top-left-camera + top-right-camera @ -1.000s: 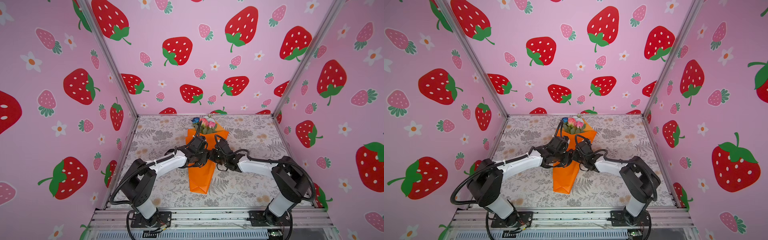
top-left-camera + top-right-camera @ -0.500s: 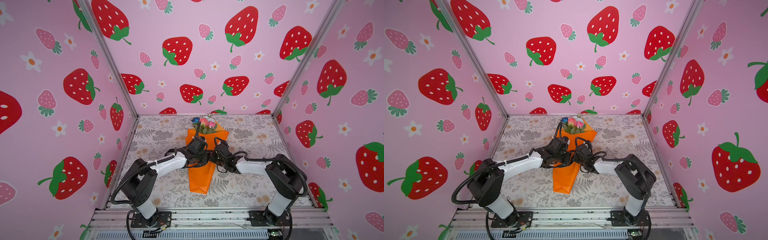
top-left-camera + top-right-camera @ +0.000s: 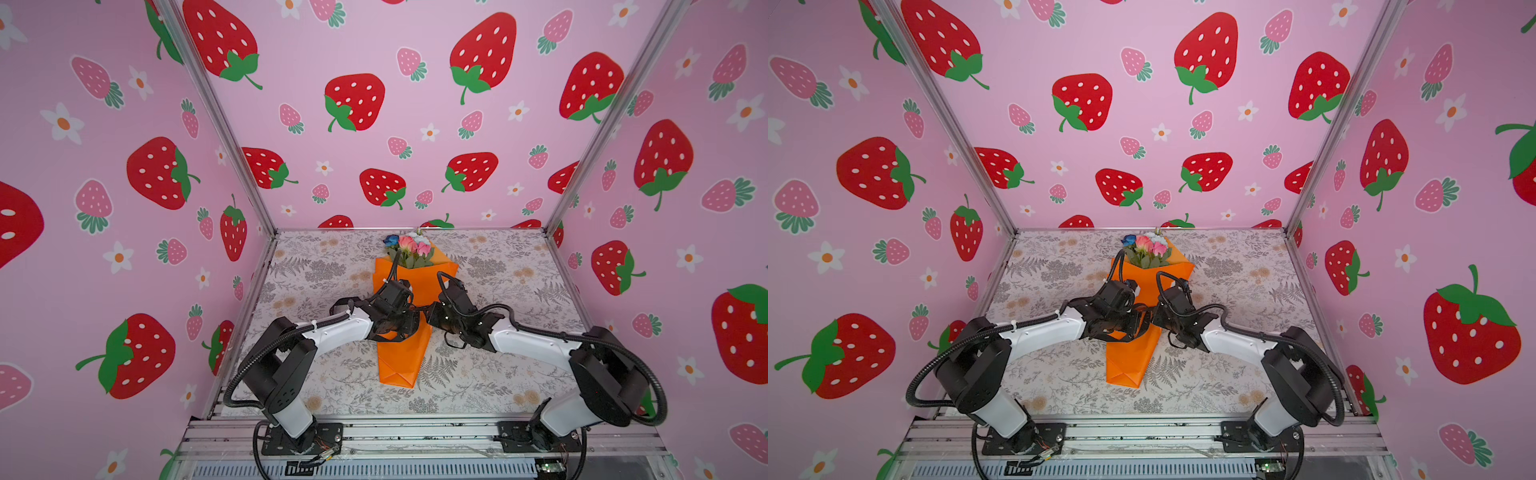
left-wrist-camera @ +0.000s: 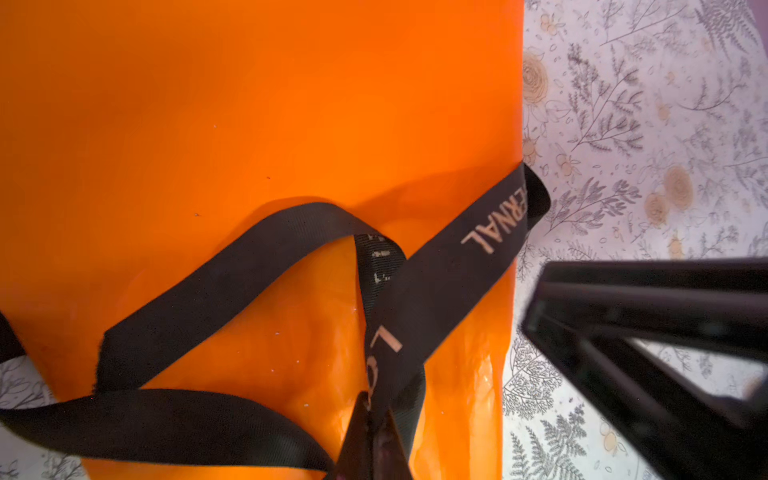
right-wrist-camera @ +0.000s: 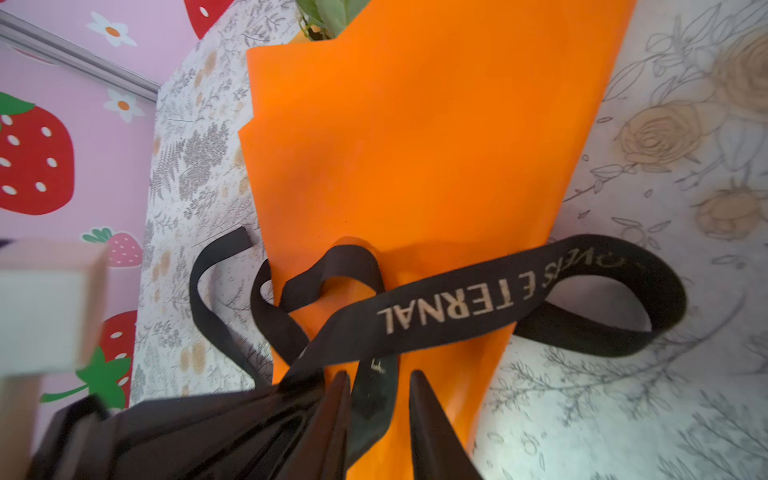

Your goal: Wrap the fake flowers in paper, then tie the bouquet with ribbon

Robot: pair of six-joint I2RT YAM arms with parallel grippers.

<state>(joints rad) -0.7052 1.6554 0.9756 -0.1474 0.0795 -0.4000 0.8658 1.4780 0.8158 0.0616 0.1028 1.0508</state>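
While left jaws pinch the ribbon point(image 4: 449, 266) and right jaws gape, the bouquet point(image 3: 403, 357) points blooms rearward.

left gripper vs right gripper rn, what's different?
The left gripper is shut, pinching the black ribbon; the right gripper has its jaws apart, a ribbon strand loose between them. In both top views the left gripper sits over the bouquet, the right gripper reaching in over its side edge. Shared: both are low at the bouquet's narrow middle, tips close together.
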